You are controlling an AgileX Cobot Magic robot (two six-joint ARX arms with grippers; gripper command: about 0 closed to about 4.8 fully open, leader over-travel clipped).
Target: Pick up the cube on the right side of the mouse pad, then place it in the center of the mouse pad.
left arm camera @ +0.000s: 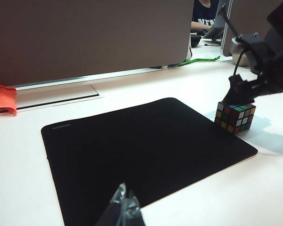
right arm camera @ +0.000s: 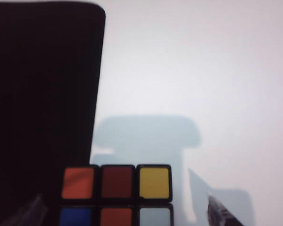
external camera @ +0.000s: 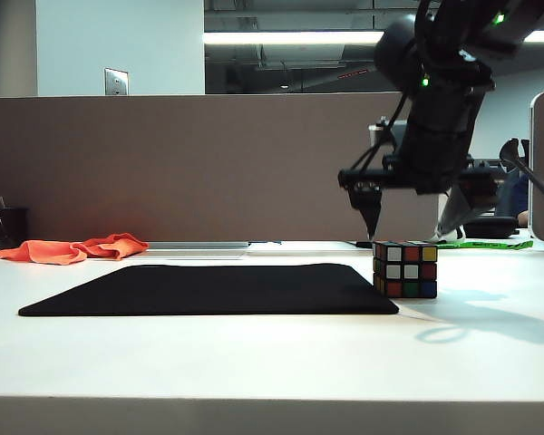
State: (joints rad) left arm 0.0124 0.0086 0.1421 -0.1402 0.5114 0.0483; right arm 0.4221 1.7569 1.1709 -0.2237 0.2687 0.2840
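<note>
Step in hand looks like the approach to the pick: right gripper (external camera: 408,227) hangs just above the cube (external camera: 405,269), jaws spread wide with one fingertip on each side and nothing held, arm coming down steeply from the upper right of the exterior frame. Cube sits on the white table (external camera: 254,362) right at the right edge of the mouse pad (external camera: 208,288), right of frame centre; next move likely calls for a short straight drop to straddle it, then a close. Left gripper (left arm camera: 125,209) sits low at the bottom edge of the left wrist frame, near the pad's near edge, well away from the cube, and its jaws are shut on nothing.
</note>
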